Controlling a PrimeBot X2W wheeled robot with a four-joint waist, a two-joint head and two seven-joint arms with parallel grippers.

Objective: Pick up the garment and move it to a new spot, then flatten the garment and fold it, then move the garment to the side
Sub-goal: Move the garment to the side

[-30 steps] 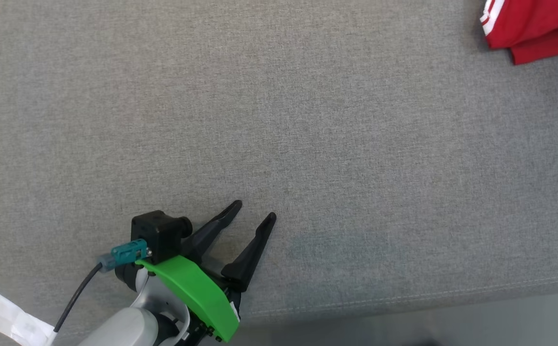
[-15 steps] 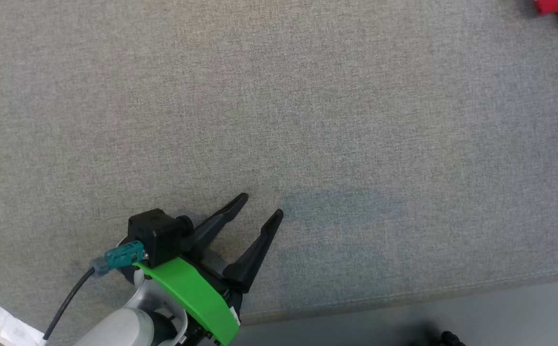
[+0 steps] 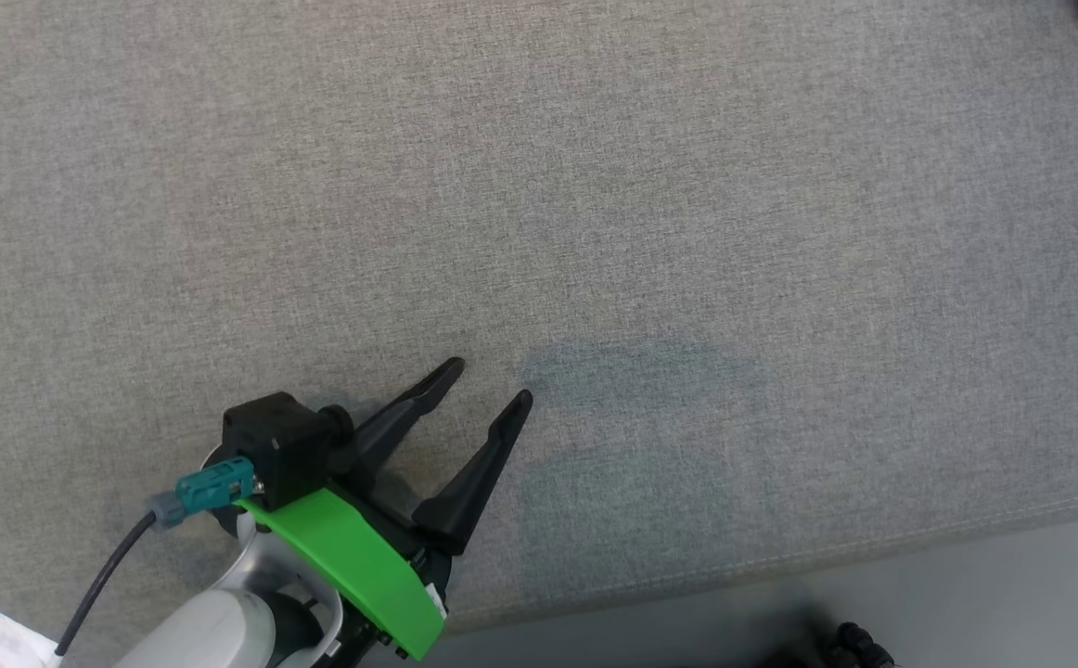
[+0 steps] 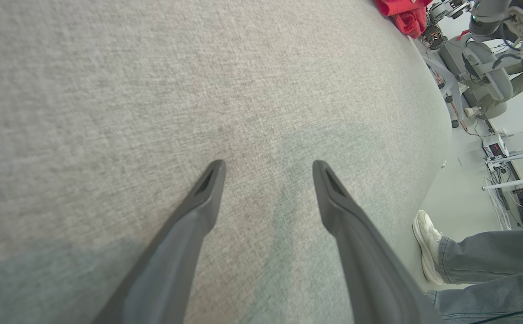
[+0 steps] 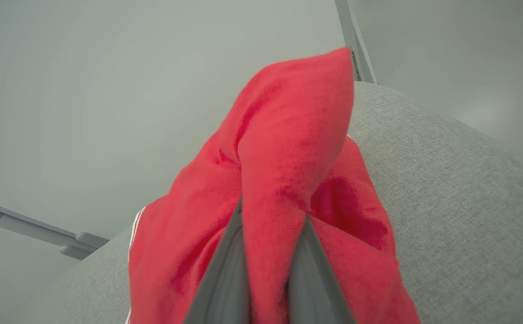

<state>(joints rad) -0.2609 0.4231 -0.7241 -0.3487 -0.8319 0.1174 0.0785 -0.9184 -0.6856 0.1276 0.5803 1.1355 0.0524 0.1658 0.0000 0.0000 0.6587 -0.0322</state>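
Your right jaws are pinched shut on a fold of the red garment [image 5: 288,180], upper right corner over the table [image 3: 687,186]; left jaws gape wide, empty; expect soft, light, floppy cloth; grip hems or corners.

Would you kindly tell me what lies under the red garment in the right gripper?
The red garment, pinched in the right gripper, is over the grey fabric surface, which shows beside it. The patch directly beneath is covered by cloth, so contact cannot be told.
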